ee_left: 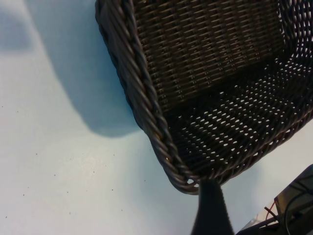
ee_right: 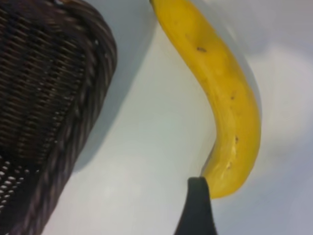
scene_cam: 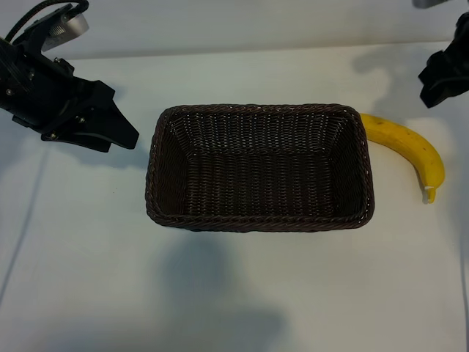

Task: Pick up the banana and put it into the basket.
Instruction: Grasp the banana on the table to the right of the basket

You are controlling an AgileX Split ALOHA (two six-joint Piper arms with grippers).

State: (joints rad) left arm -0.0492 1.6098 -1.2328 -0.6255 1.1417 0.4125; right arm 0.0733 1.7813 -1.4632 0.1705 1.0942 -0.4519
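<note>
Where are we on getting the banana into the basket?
Nothing is placed yet: the basket holds nothing and the banana lies on the table by its right end. In hand: the right gripper hangs above the banana, not holding it. The left gripper waits beside the basket. Grasp, lift and drop remain.

A white table (scene_cam: pixel 220 293) is filling almost the whole exterior view. It is lying flat and its surface is looking smooth and matte. Soft grey shadows are falling on it, one large near the lower edge of the exterior view and smaller ones near the upper corners. In the left wrist view, tiny dark specks are showing on the white surface. Along the top of the exterior view, a pale wall (scene_cam: pixel 242 22) is meeting the table.
</note>
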